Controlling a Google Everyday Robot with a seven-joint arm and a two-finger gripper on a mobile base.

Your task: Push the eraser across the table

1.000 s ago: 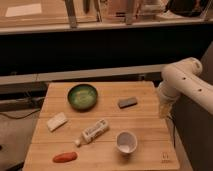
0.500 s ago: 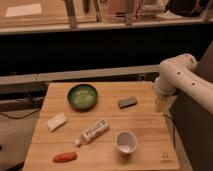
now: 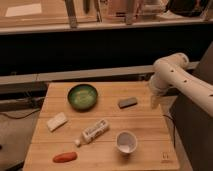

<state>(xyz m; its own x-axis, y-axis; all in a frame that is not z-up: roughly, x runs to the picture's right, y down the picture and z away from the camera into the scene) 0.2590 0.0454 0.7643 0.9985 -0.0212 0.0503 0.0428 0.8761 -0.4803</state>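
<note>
- On a square, light wooden slatted worktop (image 3: 142, 122), seen from the front and somewhat from above, six small things lie spread out.
- The eraser (image 3: 127, 102), a small flat dark grey block, lies on the right half of the worktop, toward the far edge. Its long side runs roughly left to right, slightly slanted. Nothing touches it.
- A round green bowl (image 3: 82, 96) stands upright to the left of the eraser, at about the same depth and apart from it.
- A pale cream rectangular block (image 3: 56, 121) lies near the left edge, in front of the bowl.
- A white tube (image 3: 95, 132) lies on its side near the middle of the worktop, slanted, with its narrow end pointing toward the near left.
- A white cup (image 3: 126, 142) stands upright just to the right of the tube and in front of the eraser, well apart from the eraser.
- A long red-orange thing (image 3: 65, 157) lies near the front left corner.
- The robot's white arm (image 3: 182, 82) comes in from the right, bends above the far right part of the worktop and turns downward.
- The hand (image 3: 154, 100) hangs at the arm's lower end, over the right edge of the worktop. It is to the right of the eraser, near it but not touching.
- Whether the hand is released or clenched cannot be told from this view.
</note>
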